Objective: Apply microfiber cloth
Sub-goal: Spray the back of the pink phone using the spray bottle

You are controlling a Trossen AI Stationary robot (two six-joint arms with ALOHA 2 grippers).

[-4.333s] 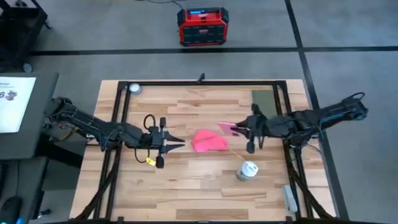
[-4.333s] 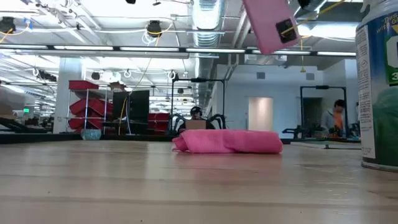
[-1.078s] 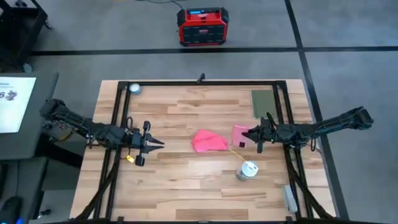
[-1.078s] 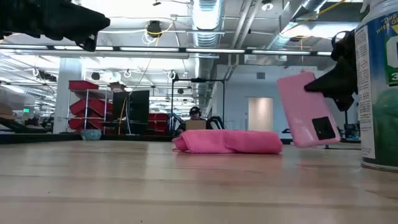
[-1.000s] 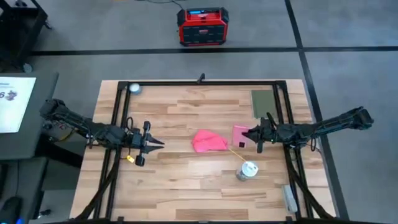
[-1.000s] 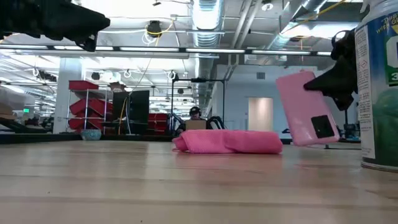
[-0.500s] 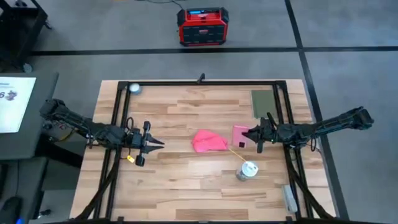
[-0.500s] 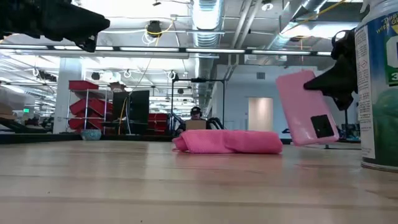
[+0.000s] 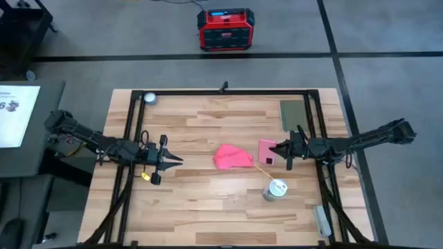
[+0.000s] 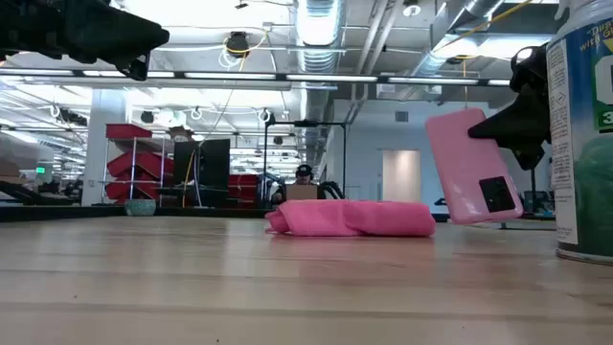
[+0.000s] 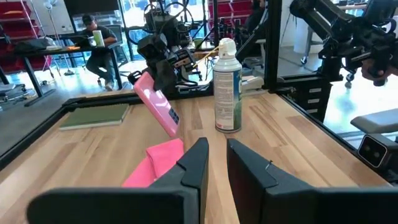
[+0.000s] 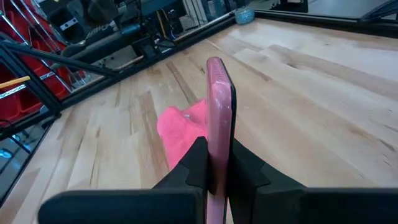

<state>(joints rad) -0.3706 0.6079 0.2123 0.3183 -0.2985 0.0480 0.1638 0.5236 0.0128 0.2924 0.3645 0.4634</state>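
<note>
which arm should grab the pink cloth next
Left. The left gripper is free, while the right gripper is shut on the phone. The microfiber cloth lies between them.

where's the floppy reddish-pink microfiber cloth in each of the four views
High view: crumpled reddish-pink microfiber cloth at table centre.
Low view: flat mound mid-picture, on the wood.
Left wrist view: just beyond the left gripper, cloth.
Right wrist view: behind the held phone, cloth.
Shared landmark: the rigid pale-pink phone, clamped in the right gripper, beside the cloth.
</note>
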